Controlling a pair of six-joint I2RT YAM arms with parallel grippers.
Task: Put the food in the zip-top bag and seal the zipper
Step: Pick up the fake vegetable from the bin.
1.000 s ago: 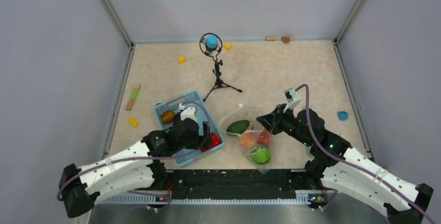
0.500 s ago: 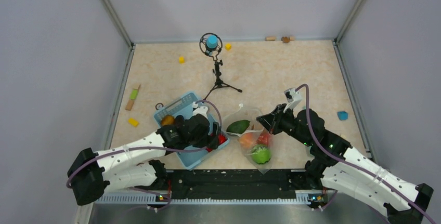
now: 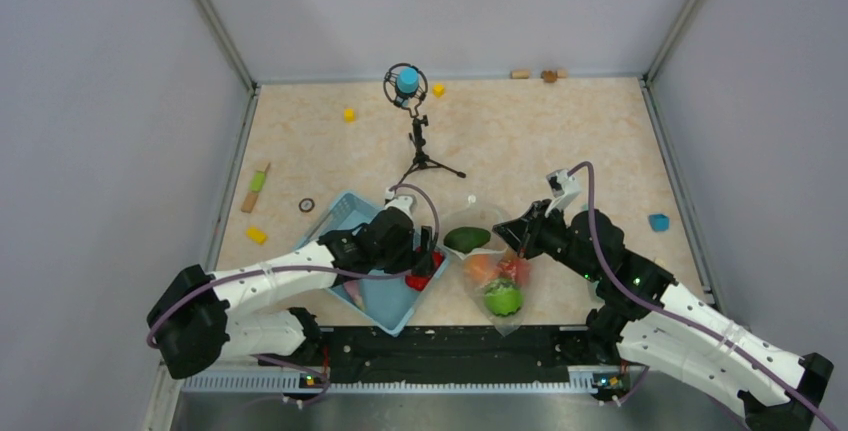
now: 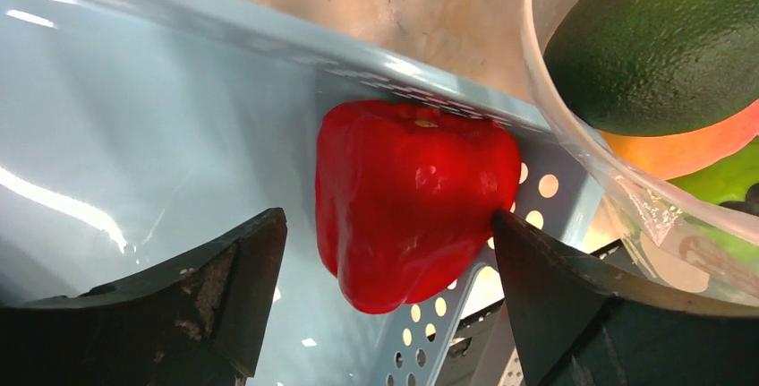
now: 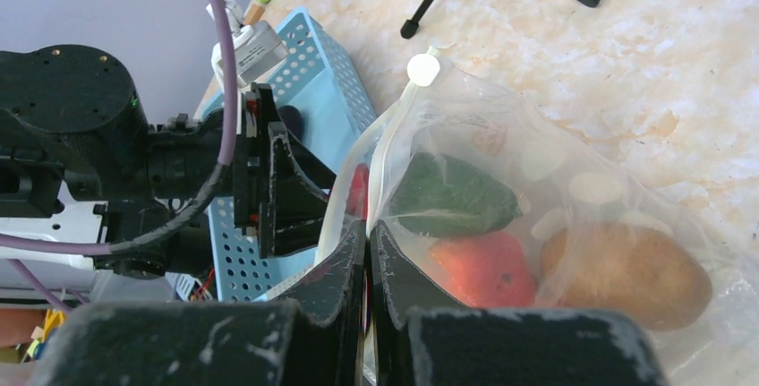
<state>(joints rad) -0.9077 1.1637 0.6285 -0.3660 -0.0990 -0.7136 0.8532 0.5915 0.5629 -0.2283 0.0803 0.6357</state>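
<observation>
A red pepper lies in the right corner of the light blue basket, against its perforated wall. My left gripper is open astride it; the right fingertip touches the pepper and the left one stands clear. The zip-top bag lies just right of the basket, holding a dark green piece, an orange piece, a brown piece and a bright green fruit. My right gripper is shut on the bag's mouth edge by the whitish zipper, holding the mouth up.
A microphone on a small tripod stands behind the basket and bag. Yellow cubes and a green-and-orange stick lie to the left, and a small blue piece to the right. Grey walls enclose the table.
My left arm has swung right across the basket to the pepper, and the basket has turned and slid with it. The right arm has stayed put, and the bag's left side has shifted slightly right.
</observation>
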